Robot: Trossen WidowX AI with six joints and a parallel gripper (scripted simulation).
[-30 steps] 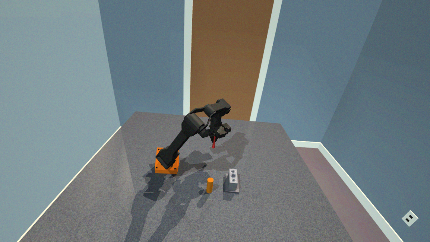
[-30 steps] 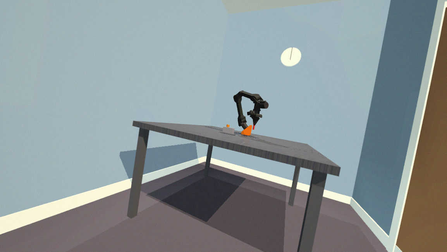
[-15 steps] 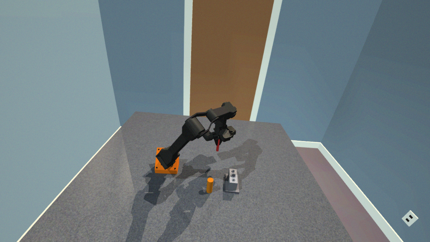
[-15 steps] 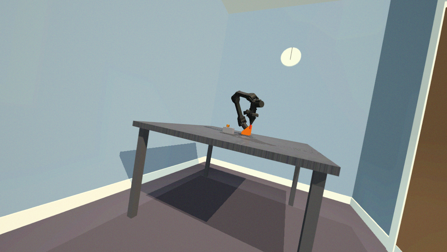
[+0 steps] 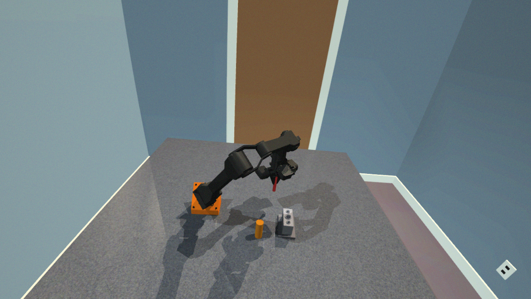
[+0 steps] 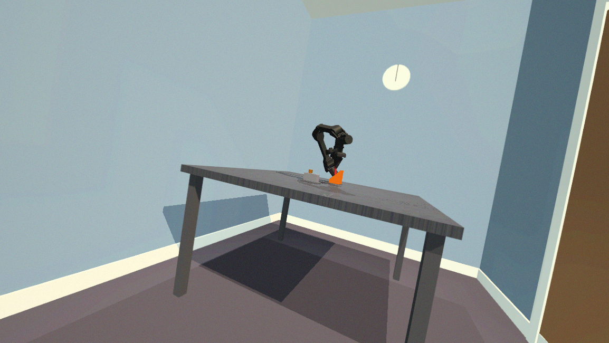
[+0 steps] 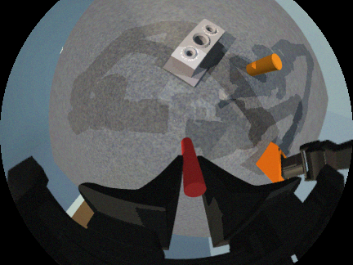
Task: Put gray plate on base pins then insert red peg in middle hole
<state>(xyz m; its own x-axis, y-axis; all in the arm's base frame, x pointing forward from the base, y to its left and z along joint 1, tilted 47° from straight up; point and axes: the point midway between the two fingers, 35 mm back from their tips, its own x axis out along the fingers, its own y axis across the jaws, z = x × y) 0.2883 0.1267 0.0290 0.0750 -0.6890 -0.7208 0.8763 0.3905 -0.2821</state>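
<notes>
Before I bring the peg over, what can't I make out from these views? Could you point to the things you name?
- Inside the block's middle hole (image 5: pixel 287 216) (image 7: pixel 201 40): dark in wrist, tiny in top.
- The block's holes in exterior: seen edge-on.
- Peg's (image 5: pixel 274 184) (image 6: pixel 335 172) (image 7: pixel 192 172) lower end in exterior: behind the orange mount (image 5: pixel 204 210) (image 6: pixel 336 178) (image 7: pixel 270 161).

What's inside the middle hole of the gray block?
No peg shows in the middle hole. Its bottom is too dark to see. The red peg is in the gripper.

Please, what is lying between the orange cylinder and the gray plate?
No object: between the orange cylinder and the gray plate, the top and wrist views show only shadowed table.
</notes>
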